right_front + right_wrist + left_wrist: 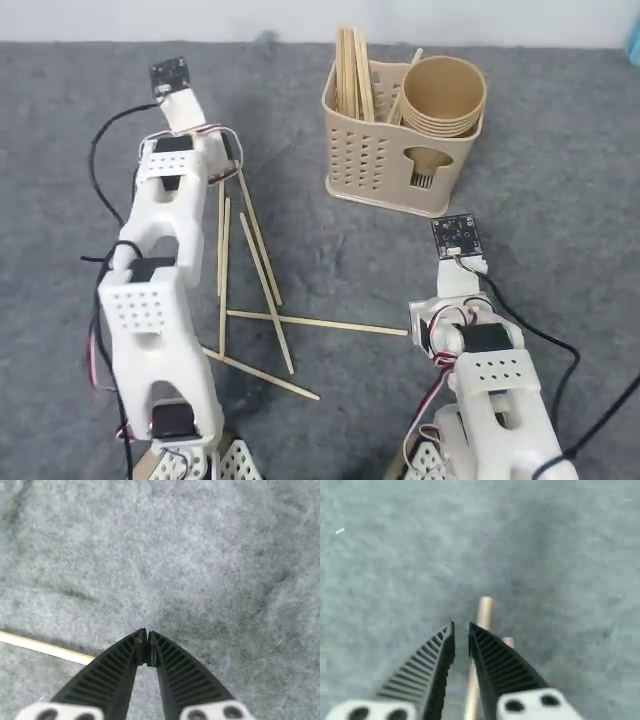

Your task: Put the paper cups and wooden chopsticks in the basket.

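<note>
The beige basket [375, 165] stands at the back with a stack of paper cups [445, 95] and several wooden chopsticks [352, 70] in it. More chopsticks [265, 270] lie scattered on the grey carpet between the arms. My left gripper [461, 626] is down at the far end of this scatter [232, 160], nearly closed above a chopstick [484, 609] that runs behind its right finger. A second chopstick end [507, 641] lies beside it. My right gripper [146, 632] is shut and holds nothing. It hovers low over the carpet, just past the tip of a chopstick [45, 647] lying crosswise [320, 322].
Grey carpet covers the whole table. The left arm's white body [150, 300] stands along the left side of the scattered sticks, the right arm's [495, 390] at the front right. Open carpet lies between the basket and the right arm.
</note>
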